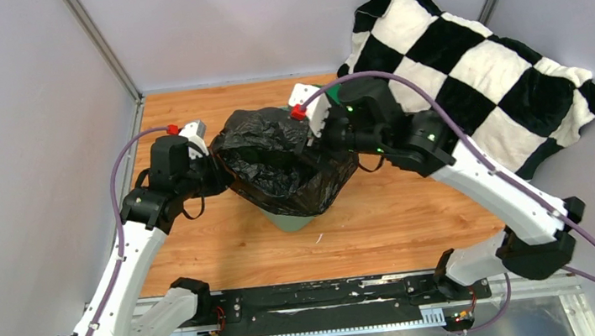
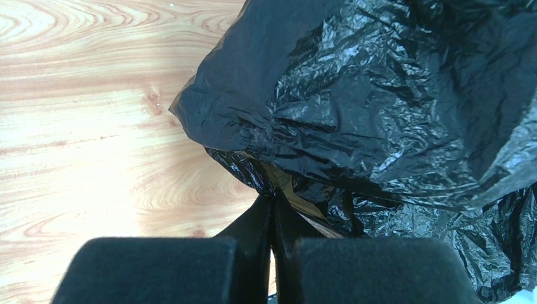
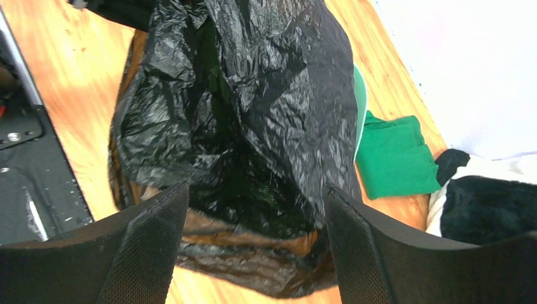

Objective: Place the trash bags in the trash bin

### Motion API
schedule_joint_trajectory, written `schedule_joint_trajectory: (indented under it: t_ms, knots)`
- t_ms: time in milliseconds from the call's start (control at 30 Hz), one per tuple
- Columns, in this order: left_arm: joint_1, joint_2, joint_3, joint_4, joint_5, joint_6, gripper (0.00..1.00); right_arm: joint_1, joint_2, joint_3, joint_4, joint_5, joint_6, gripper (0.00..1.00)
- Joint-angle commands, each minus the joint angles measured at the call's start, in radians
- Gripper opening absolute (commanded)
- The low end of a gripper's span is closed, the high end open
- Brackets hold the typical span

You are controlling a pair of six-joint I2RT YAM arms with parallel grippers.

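Black, shiny plastic fills the space in front of both tools: the trash bag (image 1: 280, 157) hangs over the trash bin (image 1: 287, 220) with its mouth pulled wide, and only a small piece of mint-green wall shows below it. The left gripper (image 2: 273, 212) has its fingers pressed together, and a fold of the bag's rim seems pinched right at their tips, so I judge that it holds that side of the mouth. The right gripper (image 3: 254, 190) is spread wide and holds nothing. The dark hollow of the bag lies straight ahead of it, and the bin's rim shows as a thin green edge to its right. Beyond that edge lie a folded green cloth (image 3: 392, 155) and a chequered pillow (image 3: 481, 202).

The step in hand looks like lining: the bag is over the bin but not yet seated inside. The next move, I think, asks the open gripper to take the rim near it, then both to bring the film down evenly, gently, because it is thin and slippery
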Motion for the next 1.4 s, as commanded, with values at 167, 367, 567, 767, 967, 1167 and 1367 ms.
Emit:
schedule_joint_trajectory:
  t_ms: [167,367,567,767,967,1167,1367]
  knots:
    - [-0.005,0.001,0.023,0.018,-0.006,0.02,0.01,0.026,0.095,0.045,0.092,0.151,-0.163,0.82]
    - [-0.005,0.003,0.026,0.018,-0.008,0.02,0.01,0.026,0.126,0.031,0.126,0.2,-0.232,0.84]
    - [-0.005,0.002,0.028,0.018,-0.011,0.02,0.01,0.027,0.16,0.041,0.087,0.153,-0.244,0.84]
    - [-0.004,0.0,0.027,0.017,-0.012,0.021,0.01,0.027,0.206,0.046,0.082,0.197,-0.254,0.74]
    - [-0.005,0.003,0.031,0.018,-0.029,0.03,0.01,0.0,0.255,0.098,0.108,0.267,-0.244,0.22]
    - [-0.004,0.01,0.053,0.018,-0.069,0.058,0.02,-0.063,0.345,0.209,0.126,0.242,-0.162,0.0]
    - [-0.005,0.038,0.058,0.032,-0.098,0.069,0.02,-0.145,0.482,0.324,0.129,0.24,-0.047,0.0]
